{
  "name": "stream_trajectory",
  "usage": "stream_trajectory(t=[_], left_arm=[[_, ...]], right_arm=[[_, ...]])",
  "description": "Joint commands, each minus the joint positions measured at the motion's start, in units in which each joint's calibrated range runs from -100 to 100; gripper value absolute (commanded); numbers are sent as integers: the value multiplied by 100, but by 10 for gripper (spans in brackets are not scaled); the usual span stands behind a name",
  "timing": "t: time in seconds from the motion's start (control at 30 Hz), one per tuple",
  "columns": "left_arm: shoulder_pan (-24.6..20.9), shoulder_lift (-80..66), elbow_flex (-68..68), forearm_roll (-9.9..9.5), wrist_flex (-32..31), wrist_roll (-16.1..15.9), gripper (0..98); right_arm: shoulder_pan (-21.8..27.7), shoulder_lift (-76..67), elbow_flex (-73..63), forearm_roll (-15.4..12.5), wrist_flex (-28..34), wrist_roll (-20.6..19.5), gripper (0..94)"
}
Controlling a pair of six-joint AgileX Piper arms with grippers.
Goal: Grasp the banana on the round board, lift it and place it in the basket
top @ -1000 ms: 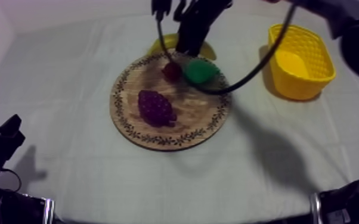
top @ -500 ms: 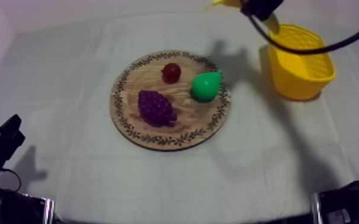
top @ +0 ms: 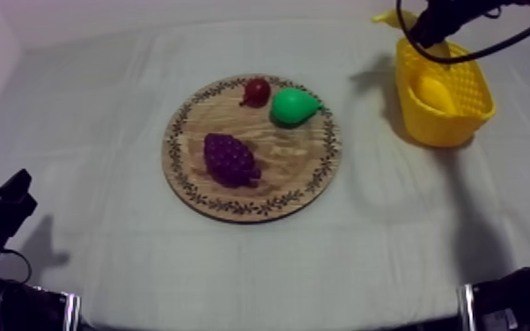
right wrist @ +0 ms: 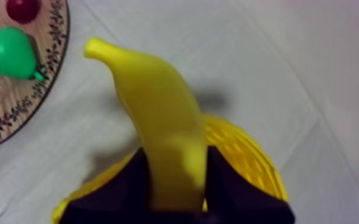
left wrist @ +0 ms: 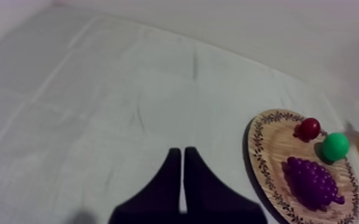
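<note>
1. My right tool [right wrist: 176,179] is grasping the banana [right wrist: 164,113], one black finger [right wrist: 131,184] on each side, both pressed against the peel.
2. The banana sticks out ahead of the tool, stalk end pointing away from it. It is in the air and touches nothing but the tool.
3. The yellow basket [top: 445,92] is directly below the right tool. The banana hangs over the basket's rim, with its far end over the cloth just beside it. It is not in the basket yet.
4. The wooden board [top: 233,189] is well apart from the right tool, toward the middle of the table [top: 101,114].
5. On the board, the pear [top: 293,106] and the small red fruit [top: 255,91] sit just beside each other at the edge nearer the right tool. The bunch of grapes [top: 231,159] is farther from it.
6. My left tool [left wrist: 182,179] is clenched on nothing, fingers together as a narrow wedge. It sits low over bare cloth, and the board is well apart from it, ahead and off to one side.
</note>
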Motion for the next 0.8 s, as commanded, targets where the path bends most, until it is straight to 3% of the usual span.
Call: stream_trajectory(t=[0.0, 0.2, 0.53, 0.77], left_arm=[[1, -1, 1, -2, -1, 0, 1], [1, -1, 1, -2, -1, 1, 1], [1, -1, 1, -2, -1, 2, 1], [1, -1, 1, -2, -1, 1, 1]], right_arm=[[65, 74, 41, 3, -88, -20, 190], [236, 251, 254, 41, -405, -92, 253], [331, 299, 731, 188, -817, -350, 590], [321, -365, 1309, 213, -990, -438, 625]])
